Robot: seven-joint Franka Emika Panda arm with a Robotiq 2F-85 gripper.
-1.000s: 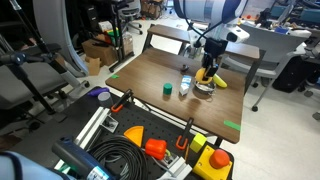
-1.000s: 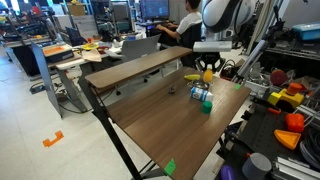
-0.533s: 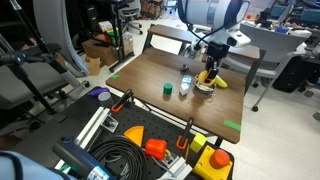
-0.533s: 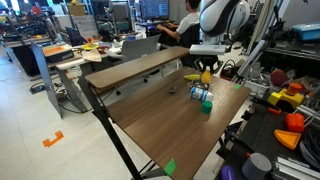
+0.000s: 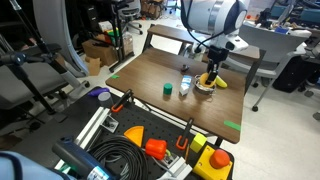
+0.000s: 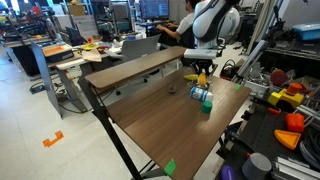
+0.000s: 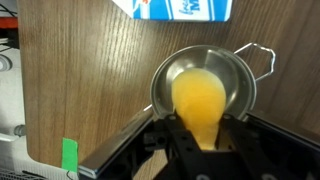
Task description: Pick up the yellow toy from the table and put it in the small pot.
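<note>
In the wrist view my gripper (image 7: 203, 135) is shut on the yellow toy (image 7: 199, 100), a smooth pear-like shape that hangs over the bowl of the small metal pot (image 7: 238, 90). I cannot tell if the toy touches the pot's floor. In both exterior views the gripper (image 5: 211, 72) (image 6: 203, 72) is just above the pot (image 5: 205, 88) at the table's far side, with the toy's yellow (image 5: 213, 79) (image 6: 192, 77) showing at the fingertips.
A blue and white carton (image 7: 170, 9) lies right beside the pot, also seen in an exterior view (image 6: 200, 94). A green cup (image 5: 167, 89) stands nearby on the wooden table (image 5: 150, 75). Green tape (image 7: 69, 157) marks the table. A tool cart (image 5: 150, 145) is beside it.
The arm has shifted slightly over the pot with the yellow toy still in its grip; the gripper seems a little lower. Nothing else on the table moved.
</note>
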